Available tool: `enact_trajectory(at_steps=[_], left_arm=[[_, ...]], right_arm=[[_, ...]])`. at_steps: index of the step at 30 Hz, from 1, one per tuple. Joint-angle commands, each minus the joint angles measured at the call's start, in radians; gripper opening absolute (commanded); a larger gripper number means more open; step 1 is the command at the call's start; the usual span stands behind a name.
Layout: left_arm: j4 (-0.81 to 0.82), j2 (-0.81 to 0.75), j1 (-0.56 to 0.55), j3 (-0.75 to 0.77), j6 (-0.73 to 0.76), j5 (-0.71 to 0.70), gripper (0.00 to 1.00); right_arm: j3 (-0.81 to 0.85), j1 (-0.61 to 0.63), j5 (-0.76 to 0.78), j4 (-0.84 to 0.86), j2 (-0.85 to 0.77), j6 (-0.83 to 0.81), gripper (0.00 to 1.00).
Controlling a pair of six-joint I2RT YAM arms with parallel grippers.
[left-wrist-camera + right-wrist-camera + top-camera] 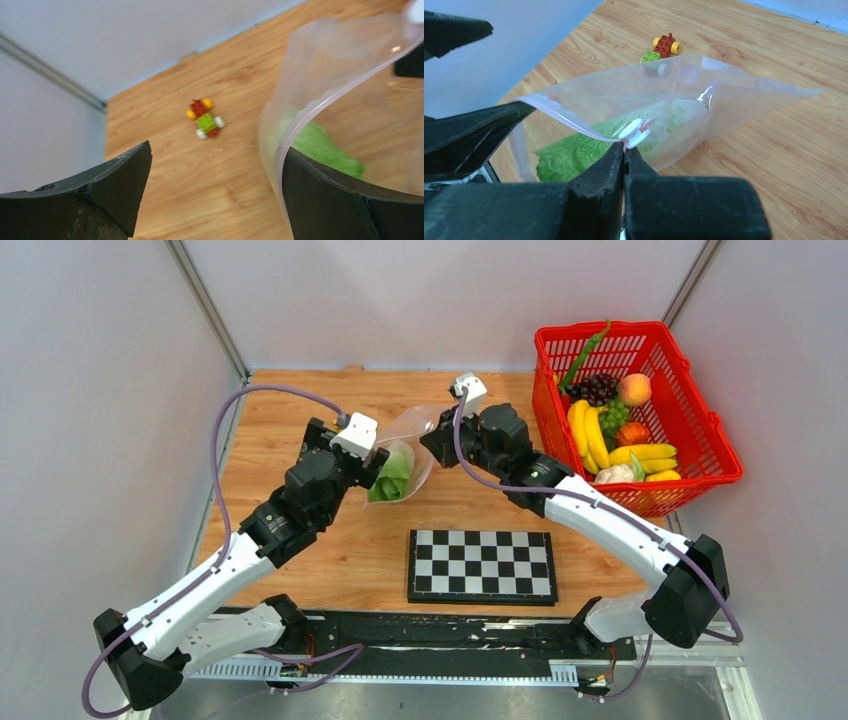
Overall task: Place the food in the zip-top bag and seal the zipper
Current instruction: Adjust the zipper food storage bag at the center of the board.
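Note:
The clear zip-top bag [415, 440] is held up above the table with its mouth gaping. A green lettuce leaf [392, 475] lies inside it [569, 155]. My right gripper [625, 150] is shut on the pink zipper [574, 127] right beside its white slider [634, 132]. My left gripper [215, 155] is open at the other end of the mouth. Its right finger [350, 200] rests against the zipper rim [320, 107], with the lettuce [320, 145] just beyond it. The left finger [100, 195] is over bare wood. More food [610, 430] sits in the basket.
A red mesh basket [700, 430] stands at the back right, holding bananas, grapes, a peach and a long green pod. A chessboard [482, 565] lies near the front edge. A small toy-brick car [205, 119] stands on the wood behind the bag.

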Motion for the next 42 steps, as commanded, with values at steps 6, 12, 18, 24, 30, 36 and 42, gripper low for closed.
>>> enact_trajectory(at_steps=[6,12,18,24,30,36,42], left_arm=[[0.036,-0.035,0.018,-0.022,-0.416,0.378,1.0],[-0.005,0.039,0.062,0.038,-0.413,0.482,0.97],[0.021,0.106,0.063,0.063,-0.475,0.589,0.83],[0.015,0.137,0.064,0.089,-0.478,0.586,0.44],[0.014,0.177,0.064,0.107,-0.503,0.62,0.09],[0.053,0.188,0.064,0.105,-0.598,0.609,0.0],[0.119,0.236,0.063,0.097,-0.717,0.566,0.0]], right_arm=[[0.011,-0.013,0.034,0.021,-0.047,0.047,0.0],[-0.013,-0.018,0.002,0.024,-0.074,0.038,0.0],[-0.006,-0.024,-0.024,0.023,-0.071,0.035,0.0],[0.011,-0.045,-0.072,-0.005,-0.055,0.029,0.0],[0.024,-0.066,-0.099,-0.019,-0.044,0.023,0.0],[0.089,-0.107,-0.141,-0.108,0.017,0.018,0.01],[0.166,-0.133,0.008,-0.179,0.04,-0.005,0.05]])
